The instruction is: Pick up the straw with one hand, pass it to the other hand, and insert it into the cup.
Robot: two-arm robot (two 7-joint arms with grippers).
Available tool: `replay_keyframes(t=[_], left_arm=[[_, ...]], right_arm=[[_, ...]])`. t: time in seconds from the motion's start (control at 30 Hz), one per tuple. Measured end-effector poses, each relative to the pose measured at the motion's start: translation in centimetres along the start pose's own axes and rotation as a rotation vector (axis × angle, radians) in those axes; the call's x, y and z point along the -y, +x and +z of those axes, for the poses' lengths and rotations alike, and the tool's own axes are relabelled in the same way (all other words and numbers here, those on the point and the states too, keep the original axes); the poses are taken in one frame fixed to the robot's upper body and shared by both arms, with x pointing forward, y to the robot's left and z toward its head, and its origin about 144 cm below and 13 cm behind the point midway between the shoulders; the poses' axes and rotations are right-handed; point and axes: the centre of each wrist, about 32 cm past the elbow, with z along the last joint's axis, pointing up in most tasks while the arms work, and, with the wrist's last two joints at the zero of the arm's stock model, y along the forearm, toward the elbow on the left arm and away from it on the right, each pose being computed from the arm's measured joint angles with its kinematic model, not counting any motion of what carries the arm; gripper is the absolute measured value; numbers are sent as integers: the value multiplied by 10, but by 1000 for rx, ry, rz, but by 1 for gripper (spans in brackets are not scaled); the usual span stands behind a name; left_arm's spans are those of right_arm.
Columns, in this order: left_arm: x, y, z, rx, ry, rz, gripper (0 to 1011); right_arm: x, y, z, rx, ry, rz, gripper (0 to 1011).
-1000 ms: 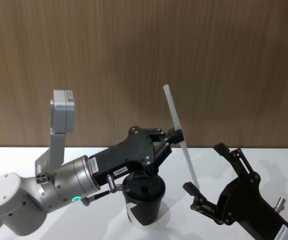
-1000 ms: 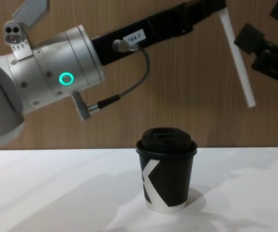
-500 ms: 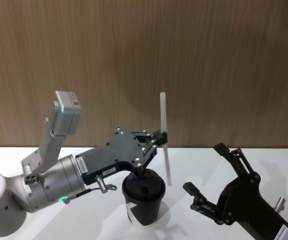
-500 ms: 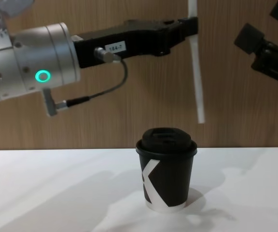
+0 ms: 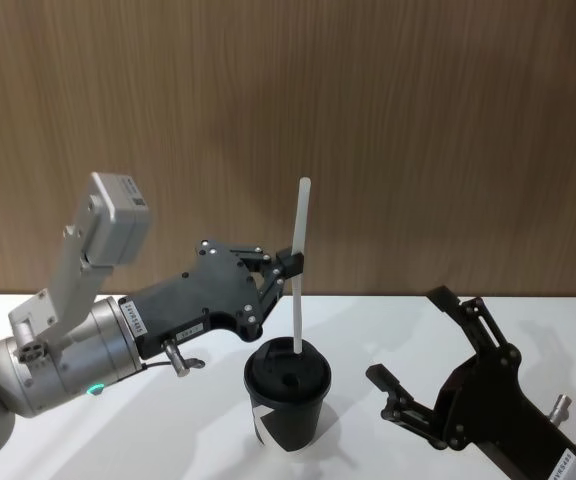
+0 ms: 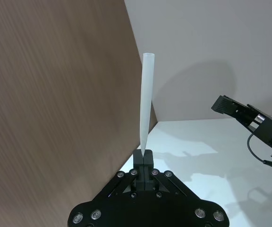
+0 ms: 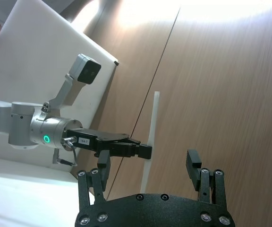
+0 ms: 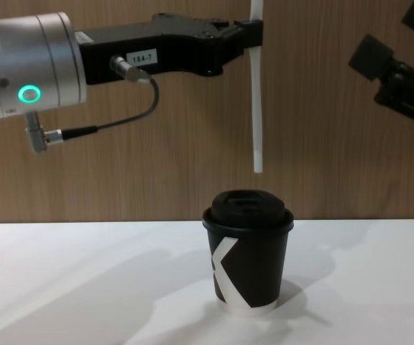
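Matt white straw [image 8: 256, 108], matt black paper cup [image 8: 254, 277], smooth plastic lid [image 8: 247, 208], wood-grain wall [image 5: 438, 120].

Straw [image 8: 257, 86] upright above cup [image 8: 249, 259], cup on table [image 8: 85, 287] — right gripper [image 5: 408, 335] rightward

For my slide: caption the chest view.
Left gripper holds the straw upright above the lidded cup; right gripper open nearby.

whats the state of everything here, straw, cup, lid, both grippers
straw: upright, held in the air, lower tip just above the lid, not yet inserted
cup: standing upright on the table
lid: on the cup
left gripper: shut on the straw, raised above the cup
right gripper: open, empty, off to the cup's right
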Motion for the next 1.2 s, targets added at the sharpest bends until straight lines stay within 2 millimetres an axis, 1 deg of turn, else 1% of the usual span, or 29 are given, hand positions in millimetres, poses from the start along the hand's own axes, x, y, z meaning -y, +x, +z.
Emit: replay_keyframes(t=[0.4,1.2], left_arm=[[-3,3,2,-12,7,6,0],[-3,7,-7,-32,51,10,0]], right_arm=[[0,0,0,0,0,0,1001],[0,0,0,0,0,0,1001]])
